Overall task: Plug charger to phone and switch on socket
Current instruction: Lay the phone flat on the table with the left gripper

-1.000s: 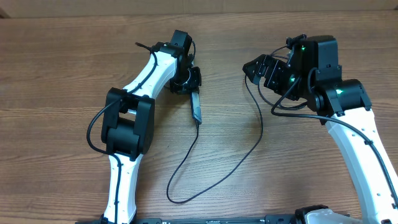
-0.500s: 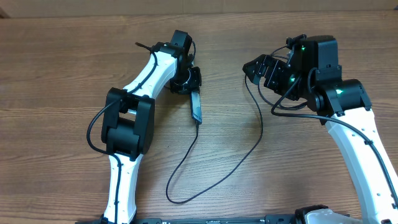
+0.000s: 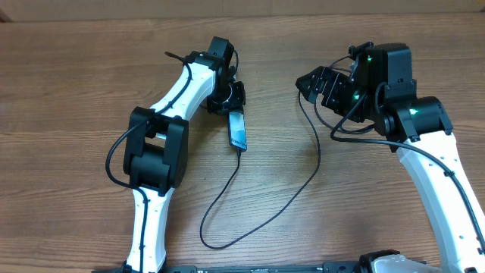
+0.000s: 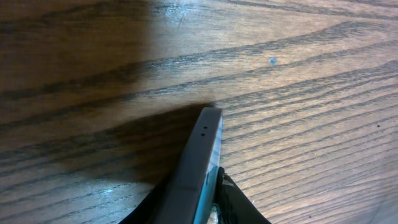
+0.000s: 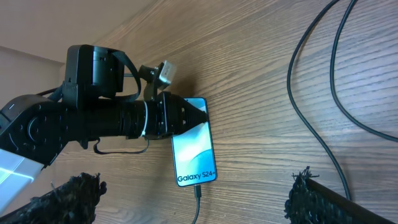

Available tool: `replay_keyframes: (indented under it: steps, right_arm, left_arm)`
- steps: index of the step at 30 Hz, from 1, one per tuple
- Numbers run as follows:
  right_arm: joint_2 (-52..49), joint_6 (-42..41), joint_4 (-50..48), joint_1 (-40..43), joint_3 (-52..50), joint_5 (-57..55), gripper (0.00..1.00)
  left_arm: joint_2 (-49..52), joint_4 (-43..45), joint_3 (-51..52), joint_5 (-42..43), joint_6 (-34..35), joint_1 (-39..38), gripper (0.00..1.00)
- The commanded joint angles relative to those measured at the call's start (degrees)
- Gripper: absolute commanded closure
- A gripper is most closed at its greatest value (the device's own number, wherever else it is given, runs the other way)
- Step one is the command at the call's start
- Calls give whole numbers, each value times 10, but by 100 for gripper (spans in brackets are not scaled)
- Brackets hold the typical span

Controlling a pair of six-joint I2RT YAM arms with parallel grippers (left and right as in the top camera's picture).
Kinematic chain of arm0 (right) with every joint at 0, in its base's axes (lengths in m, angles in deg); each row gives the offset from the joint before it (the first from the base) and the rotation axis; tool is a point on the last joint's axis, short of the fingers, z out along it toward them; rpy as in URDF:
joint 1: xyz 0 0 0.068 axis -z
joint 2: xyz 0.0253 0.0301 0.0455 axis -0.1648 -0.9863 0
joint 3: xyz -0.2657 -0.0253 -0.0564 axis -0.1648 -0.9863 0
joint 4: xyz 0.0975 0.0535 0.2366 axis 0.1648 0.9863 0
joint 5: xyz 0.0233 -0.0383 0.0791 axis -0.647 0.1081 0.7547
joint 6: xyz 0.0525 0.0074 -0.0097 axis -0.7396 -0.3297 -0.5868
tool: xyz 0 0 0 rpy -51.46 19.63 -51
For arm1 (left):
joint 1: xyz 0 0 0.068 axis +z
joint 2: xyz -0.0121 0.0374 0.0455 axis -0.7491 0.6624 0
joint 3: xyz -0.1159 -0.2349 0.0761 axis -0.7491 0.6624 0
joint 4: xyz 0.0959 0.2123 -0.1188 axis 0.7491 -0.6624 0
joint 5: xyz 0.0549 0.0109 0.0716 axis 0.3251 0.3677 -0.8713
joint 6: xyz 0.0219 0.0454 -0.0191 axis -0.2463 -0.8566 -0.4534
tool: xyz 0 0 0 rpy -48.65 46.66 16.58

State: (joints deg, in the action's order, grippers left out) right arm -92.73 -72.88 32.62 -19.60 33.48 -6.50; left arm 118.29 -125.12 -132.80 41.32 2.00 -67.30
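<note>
The phone (image 3: 238, 130) lies left of centre on the wooden table (image 3: 68, 91), screen up and glowing cyan, with black lettering showing near its lower end in the right wrist view. The left gripper (image 5: 198, 115) has it by the top end. The left wrist view shows the dark fingers (image 4: 239, 205) pinching either side of the phone's thin edge.

The charger (image 3: 227, 189) meets the phone's bottom edge with its small connector tip. From there the thin black cable drops toward the near side, swings round in a wide loop and climbs toward the right arm. Its far end goes out of sight beneath the right gripper (image 3: 312, 83).

That gripper hangs above the wood, its fuzzy black pads (image 5: 74, 196) spread wide with nothing between them.

The board is brown with long dark grain lines. A paler strip runs beyond its far edge, and I cannot tell what that is.
</note>
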Motion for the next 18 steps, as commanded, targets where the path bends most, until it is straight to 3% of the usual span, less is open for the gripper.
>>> replay_keyframes:
  steps: [1,18]
  right_arm:
    - [9,4,-5,3,2,-7,2]
    - [9,4,-5,3,2,-7,2]
  left_arm:
    - [12,-5,0,-8,-3,-5,76]
    - [12,-12,0,-8,-3,-5,64]
